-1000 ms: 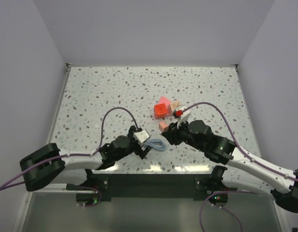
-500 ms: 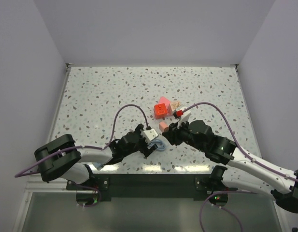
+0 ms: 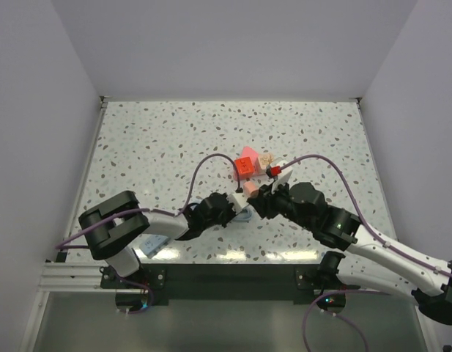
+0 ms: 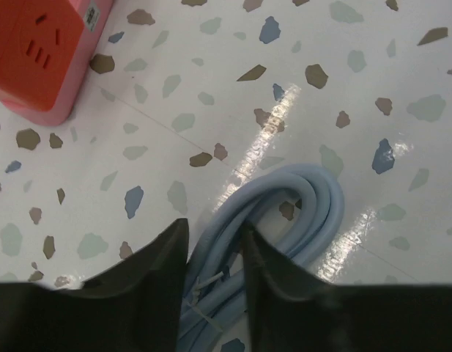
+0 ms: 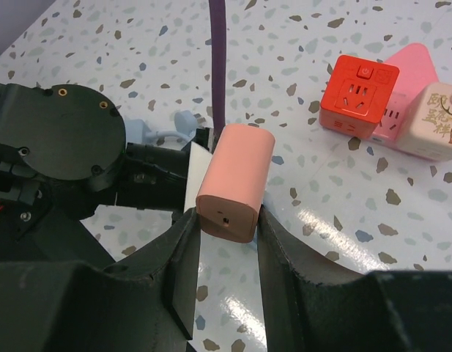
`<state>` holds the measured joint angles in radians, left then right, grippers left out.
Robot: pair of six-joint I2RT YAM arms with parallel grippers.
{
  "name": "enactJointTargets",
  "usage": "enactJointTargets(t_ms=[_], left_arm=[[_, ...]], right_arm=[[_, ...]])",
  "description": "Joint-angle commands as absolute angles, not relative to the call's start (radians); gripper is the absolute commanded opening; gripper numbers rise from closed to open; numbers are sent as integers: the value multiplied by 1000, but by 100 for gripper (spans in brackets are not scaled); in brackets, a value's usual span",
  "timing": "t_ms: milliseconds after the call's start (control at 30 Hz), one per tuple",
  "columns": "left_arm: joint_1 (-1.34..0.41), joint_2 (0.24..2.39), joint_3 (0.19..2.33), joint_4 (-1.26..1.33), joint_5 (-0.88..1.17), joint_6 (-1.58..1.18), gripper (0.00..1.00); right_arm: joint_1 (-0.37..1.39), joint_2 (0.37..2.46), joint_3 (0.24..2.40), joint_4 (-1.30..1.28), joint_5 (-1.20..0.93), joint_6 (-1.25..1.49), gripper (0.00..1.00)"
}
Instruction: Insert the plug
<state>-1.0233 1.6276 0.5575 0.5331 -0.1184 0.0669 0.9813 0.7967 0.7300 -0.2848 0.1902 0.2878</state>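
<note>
The plug [image 5: 236, 183] is a small salmon-orange block with rounded edges, and my right gripper [image 5: 224, 220] is shut on its near end, holding it well above the table. From above, the plug [image 3: 249, 189] sits at the tip of the right gripper [image 3: 256, 195]. Directly left of it, my left gripper [image 4: 215, 235] is down on a coiled light-blue cable [image 4: 306, 213], its fingers pressed against a bundle of strands. In the top view the left gripper [image 3: 233, 207] almost touches the right one, with the cable [image 3: 245, 216] showing under it.
Beyond the grippers stands a tight cluster: a bright red socket cube [image 3: 244, 167] [image 5: 357, 95], a flat pink triangle [image 3: 247, 154] [image 5: 412, 62] and a beige cube [image 3: 267, 158] [image 5: 438, 121]. A purple cable [image 5: 217, 59] of the left arm arcs over the table.
The left arm reached right and forward onto the blue cable and its fingers closed on it. The right gripper kept the plug in place.
</note>
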Motion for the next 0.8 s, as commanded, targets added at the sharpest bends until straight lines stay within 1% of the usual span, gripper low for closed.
enactJointTargets(t_ms=[0,33,267,367,467,567,633,767], left_arm=[[-988,1658,592,465,-195,54,3],[-979,1660,597,462,-215,45,0],[-835,1638,612,452,-209,-50,0],[-775,1654,672,396,-241,-93,0],[-715,1700,762,318,-322,-159,0],[-654,1758,850,299,-310,-218,0],[-623,1799,951,270,-305,-267,0],[-604,1961,1165,213,-322,-311,0]], right_arm=[[985,799,765,-221,199,275,0],[986,801,767,-218,202,275,0],[986,819,779,-176,232,249,0],[985,827,781,-167,247,244,0],[985,825,784,-167,258,236,0],[980,815,781,-169,276,229,0],[979,810,779,-170,284,226,0],[971,811,770,-173,293,225,0]])
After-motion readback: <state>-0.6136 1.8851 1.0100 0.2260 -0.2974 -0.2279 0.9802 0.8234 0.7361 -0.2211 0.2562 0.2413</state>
